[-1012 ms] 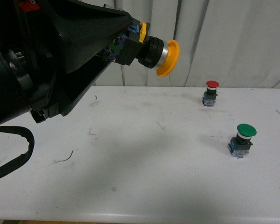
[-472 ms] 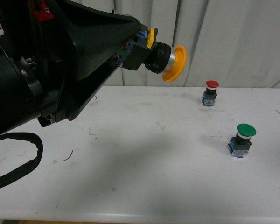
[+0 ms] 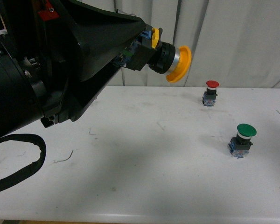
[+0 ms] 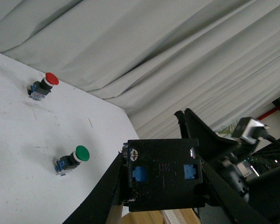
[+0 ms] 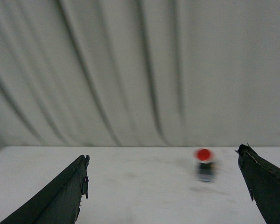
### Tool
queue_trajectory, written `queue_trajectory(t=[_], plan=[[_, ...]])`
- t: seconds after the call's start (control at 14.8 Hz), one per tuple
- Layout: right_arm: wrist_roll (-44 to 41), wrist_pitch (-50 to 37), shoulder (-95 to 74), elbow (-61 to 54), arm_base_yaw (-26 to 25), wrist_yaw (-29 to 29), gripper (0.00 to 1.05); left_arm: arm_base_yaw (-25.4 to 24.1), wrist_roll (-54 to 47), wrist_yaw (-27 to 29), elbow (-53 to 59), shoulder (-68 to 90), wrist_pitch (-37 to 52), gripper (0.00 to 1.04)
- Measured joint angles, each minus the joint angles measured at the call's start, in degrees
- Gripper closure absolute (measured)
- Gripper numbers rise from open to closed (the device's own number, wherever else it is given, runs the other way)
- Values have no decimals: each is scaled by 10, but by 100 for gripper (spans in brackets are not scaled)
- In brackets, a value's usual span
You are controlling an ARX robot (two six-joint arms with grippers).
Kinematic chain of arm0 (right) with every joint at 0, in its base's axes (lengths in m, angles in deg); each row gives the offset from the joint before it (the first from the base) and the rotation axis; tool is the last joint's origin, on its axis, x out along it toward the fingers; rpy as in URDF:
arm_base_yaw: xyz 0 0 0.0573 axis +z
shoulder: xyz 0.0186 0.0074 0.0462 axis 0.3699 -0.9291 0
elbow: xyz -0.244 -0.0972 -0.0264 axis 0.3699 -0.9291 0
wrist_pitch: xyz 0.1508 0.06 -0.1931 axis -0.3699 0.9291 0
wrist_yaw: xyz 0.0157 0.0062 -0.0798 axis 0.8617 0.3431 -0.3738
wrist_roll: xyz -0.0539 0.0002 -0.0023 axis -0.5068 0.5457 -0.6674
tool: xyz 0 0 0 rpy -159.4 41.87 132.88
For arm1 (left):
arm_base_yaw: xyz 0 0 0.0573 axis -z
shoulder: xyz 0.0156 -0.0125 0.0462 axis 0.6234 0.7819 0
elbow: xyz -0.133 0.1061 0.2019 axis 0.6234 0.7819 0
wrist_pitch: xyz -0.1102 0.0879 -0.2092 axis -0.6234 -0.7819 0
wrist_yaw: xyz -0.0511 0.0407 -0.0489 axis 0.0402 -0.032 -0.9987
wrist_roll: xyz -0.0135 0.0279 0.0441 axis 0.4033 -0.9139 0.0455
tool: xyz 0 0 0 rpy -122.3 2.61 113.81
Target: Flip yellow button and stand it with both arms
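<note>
- A curtain (image 3: 233, 42) hangs behind the white counter (image 3: 154, 177).
- The left arm (image 3: 46, 70) fills the near left, raised over the counter, with its cable (image 3: 18, 158) looping low beneath it.
- The left jaws clamp the contact block of the yellow button (image 3: 170, 56), held in the air well above the counter. Its collar and cap stick out past the tips.
- The right jaws gape wide, high above the counter.
- The green button (image 3: 242, 139) stands upright at the right, well apart from the held one.
- The yellow button's long axis lies nearly level, sloping slightly down, with the cap towards the robot's right.
- The red button (image 3: 210, 92) stands upright further back.
</note>
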Motion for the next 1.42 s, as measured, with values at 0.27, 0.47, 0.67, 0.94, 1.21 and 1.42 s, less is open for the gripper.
queue_trajectory(t=[0.27, 0.47, 0.67, 0.94, 1.21, 1.42], plan=[[176, -112, 7, -55, 79, 93, 6, 3, -5, 0, -6, -3, 0, 69], [323, -111, -19, -59, 122, 120, 6, 3, -11, 0, -6, -6, 0, 69], [497, -110, -92, -47, 145, 117, 6, 3, -13, 0, -6, -11, 0, 69], [629, -111, -118, -18, 155, 86, 6, 2, -15, -2, -6, -11, -1, 69], [684, -110, -148, 29, 217, 55, 6, 2, -15, -4, -6, -11, 0, 69], [691, -111, -151, 34, 231, 36, 6, 3, -15, 0, -6, -11, 0, 69]])
